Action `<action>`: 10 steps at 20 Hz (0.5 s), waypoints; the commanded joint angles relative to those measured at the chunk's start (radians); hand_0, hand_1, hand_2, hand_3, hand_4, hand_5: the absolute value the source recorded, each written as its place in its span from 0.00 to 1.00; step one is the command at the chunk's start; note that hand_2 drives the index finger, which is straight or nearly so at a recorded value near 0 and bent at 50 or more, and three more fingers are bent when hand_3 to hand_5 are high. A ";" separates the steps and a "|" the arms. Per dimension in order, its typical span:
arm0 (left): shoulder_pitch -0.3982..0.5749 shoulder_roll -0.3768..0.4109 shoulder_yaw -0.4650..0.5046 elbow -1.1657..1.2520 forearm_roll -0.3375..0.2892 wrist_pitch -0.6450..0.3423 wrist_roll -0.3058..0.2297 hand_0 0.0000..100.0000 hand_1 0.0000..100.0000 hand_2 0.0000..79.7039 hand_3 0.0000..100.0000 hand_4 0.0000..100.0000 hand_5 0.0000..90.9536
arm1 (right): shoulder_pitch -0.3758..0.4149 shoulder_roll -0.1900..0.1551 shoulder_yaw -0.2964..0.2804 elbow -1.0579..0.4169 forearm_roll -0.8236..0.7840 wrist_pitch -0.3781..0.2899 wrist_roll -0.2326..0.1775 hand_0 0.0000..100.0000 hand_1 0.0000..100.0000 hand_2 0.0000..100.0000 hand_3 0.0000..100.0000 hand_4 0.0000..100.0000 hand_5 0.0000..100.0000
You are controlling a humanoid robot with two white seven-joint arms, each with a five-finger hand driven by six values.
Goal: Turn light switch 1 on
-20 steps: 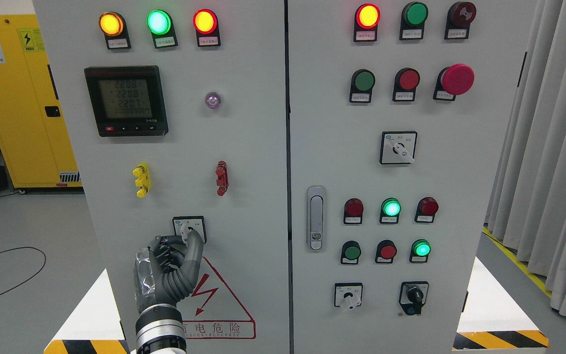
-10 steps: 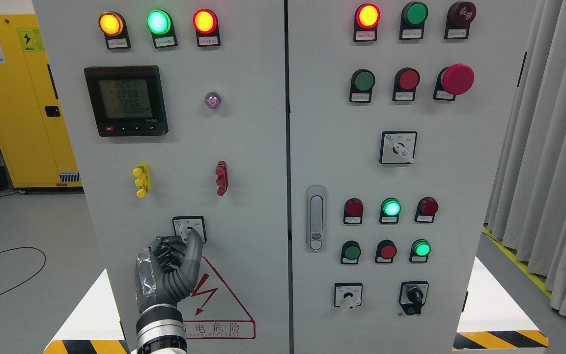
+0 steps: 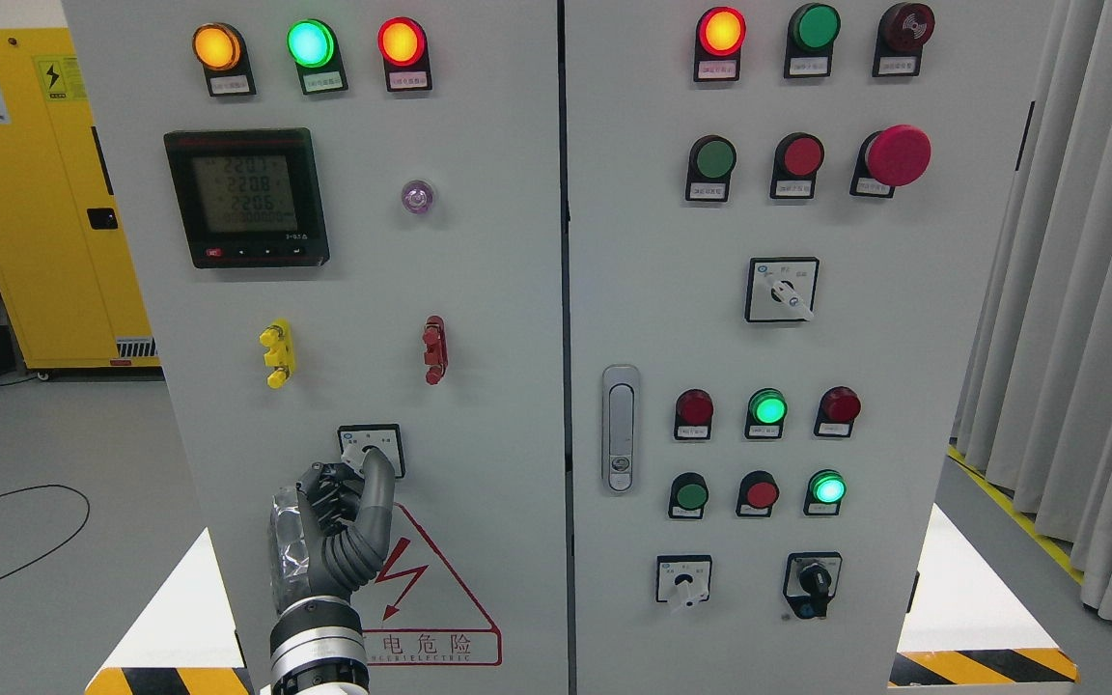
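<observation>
The left hand [image 3: 332, 526] rises from the bottom edge, left of centre, against the lower part of the left cabinet door [image 3: 479, 290]. Its fingers [image 3: 377, 483] are curled together and pinch the white knob of the rotary switch [image 3: 372, 449], a small square plate with a black border just above the red warning triangle [image 3: 430, 598]. The fingertips cover the lower left of the plate, so the knob's position cannot be read.

The switch sits low on the left door, below the yellow terminal [image 3: 276, 354] and the red terminal [image 3: 434, 349], and well below the digital meter [image 3: 247, 198], whose display is lit. Three lamps [image 3: 310, 43] along the top of this door glow amber, green and red.

On the right door [image 3: 903, 386], a red lamp [image 3: 721, 31] is lit at the top; two green lamps [image 3: 767, 408] glow lower down. A red mushroom button [image 3: 897, 154] stands at upper right. A door handle [image 3: 621, 428] sits near the seam.

A yellow cabinet [image 3: 35, 193] stands behind on the left; grey curtains [image 3: 1087, 290] hang on the right.
</observation>
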 commanded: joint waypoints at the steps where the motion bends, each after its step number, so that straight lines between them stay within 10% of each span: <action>1: 0.000 0.000 0.001 0.000 0.001 -0.005 0.009 0.72 0.50 0.84 0.97 0.90 0.89 | 0.000 0.000 0.000 0.000 0.000 0.000 0.000 0.00 0.50 0.04 0.00 0.00 0.00; 10: 0.000 0.000 0.001 0.006 0.001 -0.006 0.009 0.75 0.49 0.83 0.97 0.90 0.89 | 0.000 0.000 0.000 0.000 0.000 0.000 0.000 0.00 0.50 0.04 0.00 0.00 0.00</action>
